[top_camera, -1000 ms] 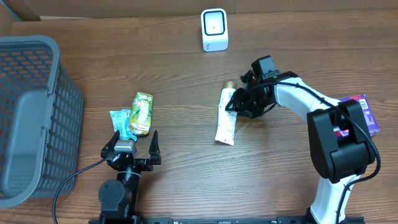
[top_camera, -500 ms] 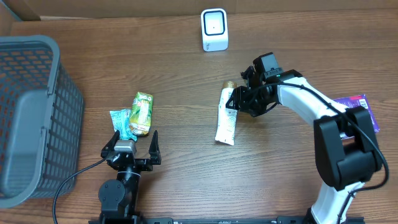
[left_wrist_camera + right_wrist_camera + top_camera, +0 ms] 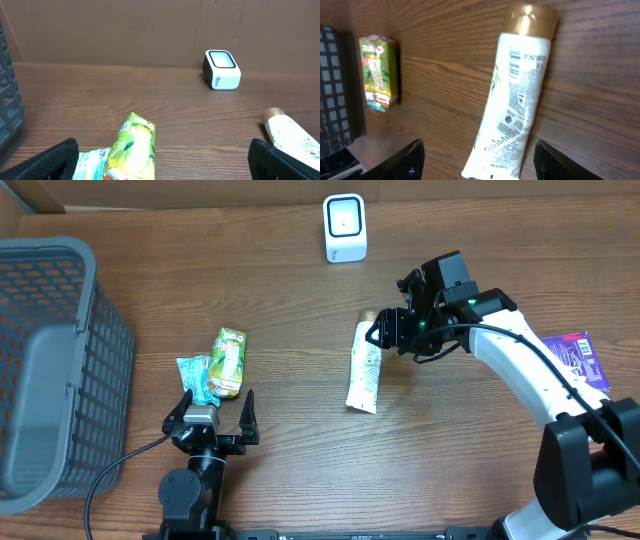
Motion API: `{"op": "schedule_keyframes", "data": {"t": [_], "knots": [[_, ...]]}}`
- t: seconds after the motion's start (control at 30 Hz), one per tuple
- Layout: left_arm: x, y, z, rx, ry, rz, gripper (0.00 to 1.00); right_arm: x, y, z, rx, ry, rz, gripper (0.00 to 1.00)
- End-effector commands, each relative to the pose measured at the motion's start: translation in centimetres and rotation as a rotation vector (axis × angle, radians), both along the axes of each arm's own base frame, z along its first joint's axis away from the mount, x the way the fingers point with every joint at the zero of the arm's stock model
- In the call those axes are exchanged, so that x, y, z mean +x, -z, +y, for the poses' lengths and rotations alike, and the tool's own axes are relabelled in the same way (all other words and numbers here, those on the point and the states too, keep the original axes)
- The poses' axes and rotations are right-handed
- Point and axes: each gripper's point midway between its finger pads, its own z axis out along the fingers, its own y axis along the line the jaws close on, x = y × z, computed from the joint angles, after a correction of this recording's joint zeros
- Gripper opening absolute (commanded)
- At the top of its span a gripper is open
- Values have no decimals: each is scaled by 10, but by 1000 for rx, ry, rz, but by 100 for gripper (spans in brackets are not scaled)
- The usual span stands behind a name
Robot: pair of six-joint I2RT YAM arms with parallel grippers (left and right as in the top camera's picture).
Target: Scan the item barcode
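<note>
We find the tube (image 3: 362, 370) lying flat on the table (image 3: 300, 460), gold cap twd the scanner (image 3: 345, 227), barcode side up per the right wrist view. R gripper (image 3: 380, 335) sits over the cap end, jaws spread wide, nothing held. In the wrist view the tube lies btwn the two fingers, no contact seen. L gripper (image 3: 213, 412) is fully spread, empty, just beside the green carton (image 3: 228, 363) and well apart from the tube.

Right arm (image 3: 510, 355), right of frame: white links, black joints, thin black cable (image 3: 556, 372) alongside, green light (image 3: 421, 323). Left arm (image 3: 190, 490), lower left: black, left gripper (image 3: 218, 395) black-fingered, dark lead (image 3: 118, 460) trailing
</note>
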Motion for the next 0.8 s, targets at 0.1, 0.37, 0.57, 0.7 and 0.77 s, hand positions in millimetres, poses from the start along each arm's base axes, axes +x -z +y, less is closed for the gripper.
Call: {"op": "schedule_keyframes", "data": {"t": [0.1, 0.37, 0.57, 0.7, 0.77], "knots": [[0, 0, 3, -17, -15, -5, 99, -15, 0, -6, -29, 3, 45, 70], [0, 0, 3, -17, -15, -5, 100, -17, 19, -17, -91, 50, 76, 72], [0, 0, 3, -17, -15, -5, 100, -13, 36, -15, -75, 87, 91, 72], [0, 0, 3, -17, -14, -5, 100, -13, 49, -14, -66, 110, 101, 71], [0, 0, 3, -17, -15, -5, 100, -14, 53, -13, -53, 113, 94, 71]]}}
